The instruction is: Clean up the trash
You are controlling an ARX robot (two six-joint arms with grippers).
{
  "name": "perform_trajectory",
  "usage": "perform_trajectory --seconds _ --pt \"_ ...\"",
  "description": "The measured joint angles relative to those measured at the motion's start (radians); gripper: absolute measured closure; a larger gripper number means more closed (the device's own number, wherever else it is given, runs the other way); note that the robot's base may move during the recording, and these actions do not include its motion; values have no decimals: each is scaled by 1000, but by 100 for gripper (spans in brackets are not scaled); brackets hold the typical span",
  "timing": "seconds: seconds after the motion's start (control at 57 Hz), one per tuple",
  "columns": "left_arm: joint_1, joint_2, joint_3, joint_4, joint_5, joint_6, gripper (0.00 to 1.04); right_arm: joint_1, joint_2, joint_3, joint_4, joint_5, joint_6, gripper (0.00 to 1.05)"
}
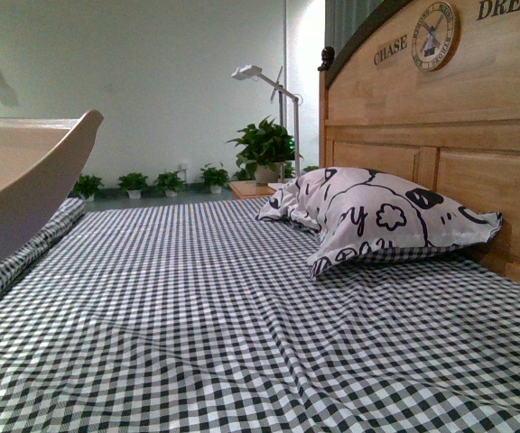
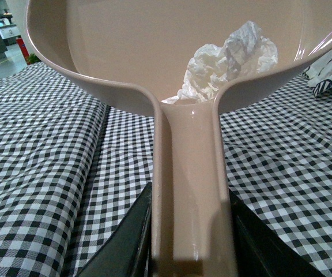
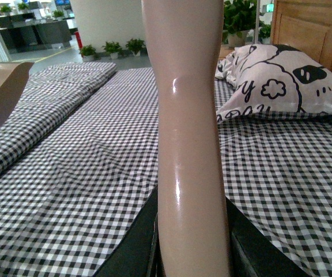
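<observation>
A: How far along is the clean-up?

B: Nearly done, I'd judge. The small crumpled wad of white tissue paper (image 2: 226, 64) already lies inside the beige plastic dustpan (image 2: 154, 52), near where the pan's bowl meets its handle. No other trash shows on the black-and-white checked bedsheet (image 1: 242, 325). What seems left is carrying the pan off and emptying it; no bin is visible.

A: Where is the pan over the bed?

B: In the front view the dustpan (image 1: 25, 176) hangs at the left edge of the bed, above a folded strip of the sheet, tilted with its rim upward. The black-and-white patterned pillow (image 1: 377, 216) sits well apart, at the right edge against the wooden headboard (image 1: 441, 117).

A: And the arms?

B: The left gripper (image 2: 192, 242) has its dark jaws closed on both sides of the pan's handle, holding the pan clear of the sheet. The right gripper (image 3: 192, 242) clamps a second long beige glossy handle (image 3: 189, 127), which stands roughly upright above the bed; its working end is out of view, so I cannot say what tool it is.

A: Risks?

B: If the pan tips forward, the light wad could roll out.
</observation>
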Motion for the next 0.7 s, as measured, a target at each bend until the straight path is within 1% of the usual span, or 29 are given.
perform_trajectory --seconds 0.701 --pt "0 0 0 0 0 0 77 0 0 0 0 0 0 85"
